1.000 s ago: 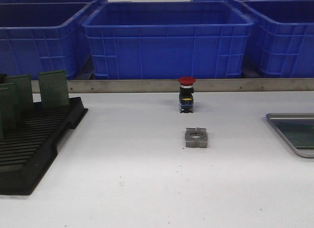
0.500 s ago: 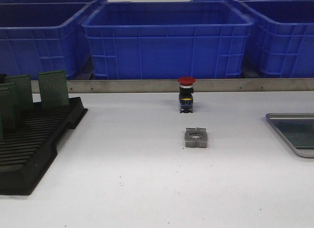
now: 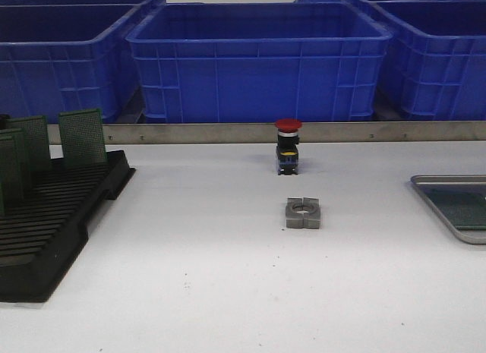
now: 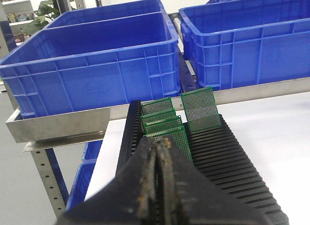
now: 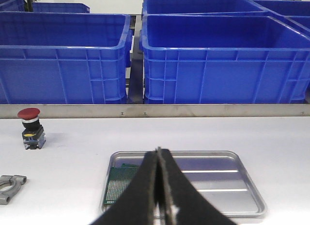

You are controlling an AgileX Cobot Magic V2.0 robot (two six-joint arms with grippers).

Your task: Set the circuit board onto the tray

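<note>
Several green circuit boards (image 3: pixel 82 137) stand upright in the black slotted rack (image 3: pixel 53 224) at the table's left; they also show in the left wrist view (image 4: pixel 198 109). My left gripper (image 4: pixel 159 143) is shut and empty, just in front of the nearest board (image 4: pixel 178 138). The silver tray (image 3: pixel 454 201) lies at the right edge. In the right wrist view the tray (image 5: pixel 227 179) holds a green circuit board (image 5: pixel 121 184) lying flat at one end. My right gripper (image 5: pixel 159 152) is shut and empty above the tray. Neither gripper shows in the front view.
A red emergency-stop button (image 3: pixel 288 146) stands mid-table at the back, and a grey metal clamp block (image 3: pixel 304 212) lies in front of it. Blue plastic bins (image 3: pixel 258 57) line a steel-edged shelf (image 3: pixel 228 132) behind the table.
</note>
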